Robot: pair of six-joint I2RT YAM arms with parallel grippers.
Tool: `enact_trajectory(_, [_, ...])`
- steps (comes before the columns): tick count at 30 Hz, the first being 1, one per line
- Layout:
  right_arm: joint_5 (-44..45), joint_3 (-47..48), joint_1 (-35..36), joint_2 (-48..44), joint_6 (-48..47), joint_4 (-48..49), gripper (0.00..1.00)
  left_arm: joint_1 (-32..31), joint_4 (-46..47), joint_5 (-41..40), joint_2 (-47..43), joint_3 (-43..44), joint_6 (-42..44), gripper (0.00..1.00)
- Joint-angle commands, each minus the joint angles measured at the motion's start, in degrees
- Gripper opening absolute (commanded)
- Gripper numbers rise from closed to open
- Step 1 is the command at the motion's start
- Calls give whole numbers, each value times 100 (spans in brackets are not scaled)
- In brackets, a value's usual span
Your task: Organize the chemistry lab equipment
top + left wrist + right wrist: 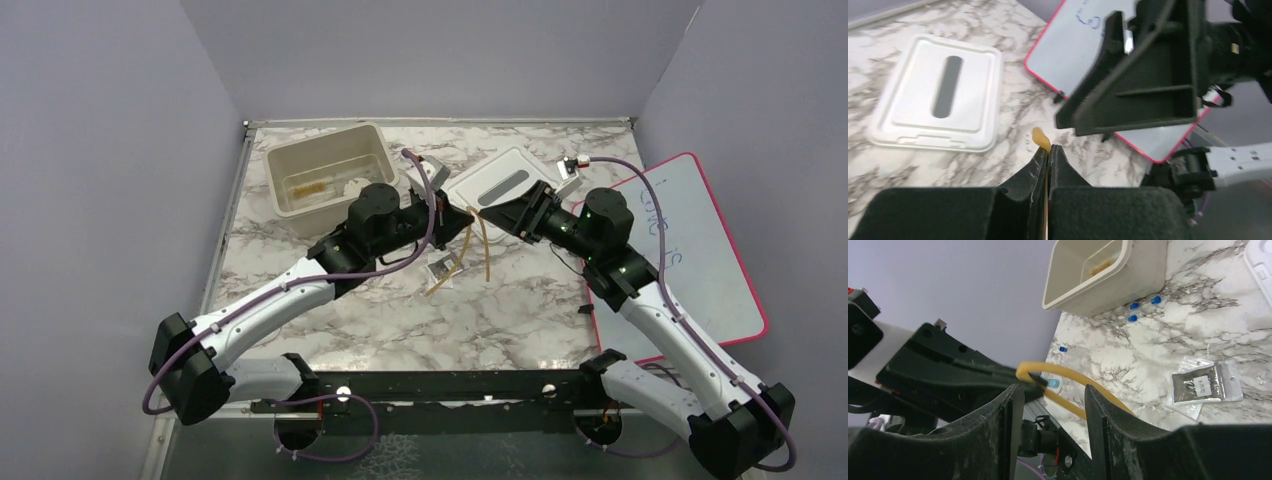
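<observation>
My left gripper [457, 212] is shut on the amber rubber tubing [470, 248], which hangs in two strands down to the marble table. In the left wrist view the tubing's tip [1040, 139] sticks out above the closed jaws [1049, 149]. My right gripper [488, 213] is open and faces the left one, close to the held tubing; in its wrist view the tubing [1075, 374] runs just beyond the spread fingers [1053, 392]. A black-and-white packet [440, 268] lies under the tubing and also shows in the right wrist view [1205, 385]. Tiny blue pieces [1134, 306] lie by the bin.
The beige bin [372, 158] stands at the back left with some items inside. Its white lid [505, 180] lies behind the grippers. The red-bordered whiteboard [700, 240] lies on the right.
</observation>
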Motion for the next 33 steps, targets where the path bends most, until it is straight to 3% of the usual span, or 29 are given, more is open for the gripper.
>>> enact_trajectory(1, [631, 148, -5, -341, -241, -297, 53, 394, -1054, -842, 75, 710, 416, 0])
enact_trajectory(13, [1160, -2, -5, -553, -495, -764, 52, 2117, -2379, -1725, 689, 2375, 856, 0])
enact_trajectory(20, [1181, -68, -4, -552, -516, -829, 52, 2879, -2756, -2104, 999, 2794, 1360, 0])
enact_trajectory(33, [1246, -144, 0, -491, -512, -904, 52, 4253, -3191, -1413, 1900, 3353, 2425, 0])
